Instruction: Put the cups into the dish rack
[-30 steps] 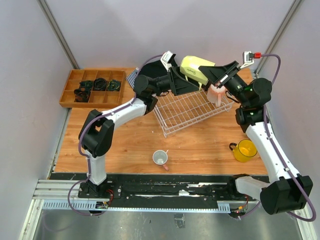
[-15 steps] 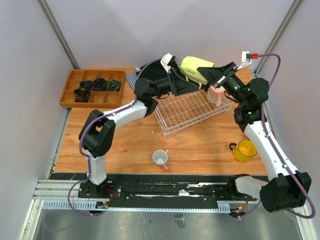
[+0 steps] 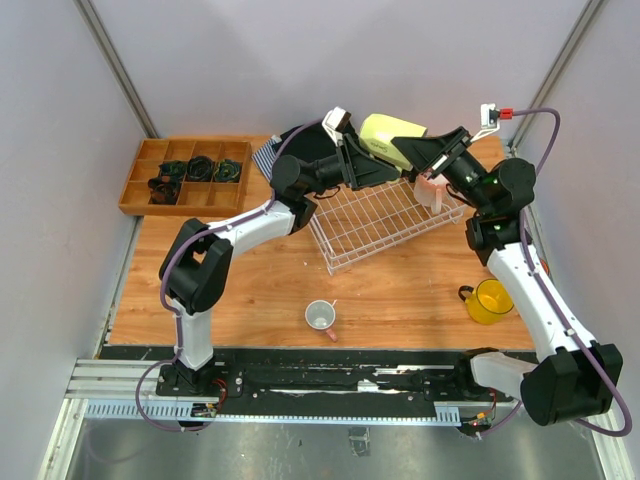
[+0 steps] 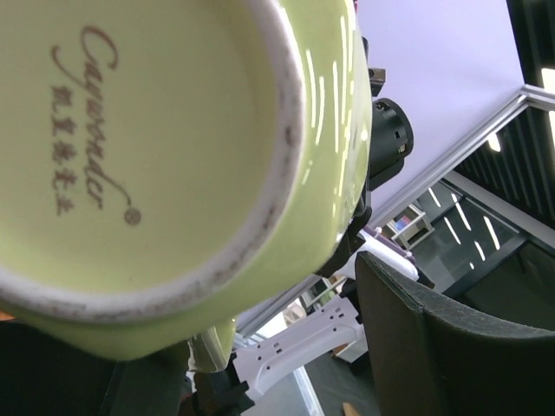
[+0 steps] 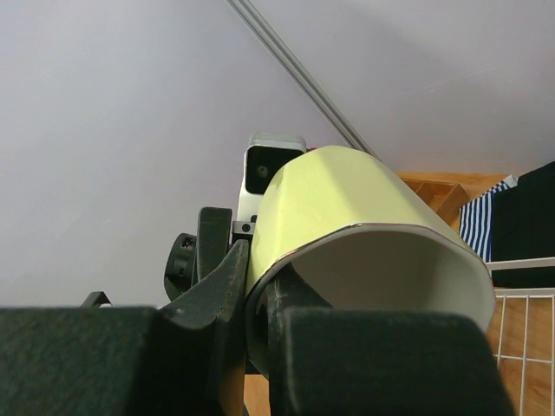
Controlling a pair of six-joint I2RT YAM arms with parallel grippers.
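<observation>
Right tool (image 5: 256, 299) clamps mug (image 5: 347, 195), left tool (image 3: 392, 165) — parted

A cursive brand mark, roughly "Cayvender" (spelling uncertain), is printed on the underside of the pale yellow-green mug (image 4: 130, 156). An ® sign and illegibly small Chinese characters are printed beside it.

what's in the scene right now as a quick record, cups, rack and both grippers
cup in hand: yellow-green mug, held up at the far edge of the dish rack
right gripper: shut on the mug's rim, one finger inside
left gripper: open, jaws around the mug's handle, gap showing beside one finger
in rack: pale pink mug, seemingly at the far right corner
on the table: yellow mug, small pink cup
</observation>
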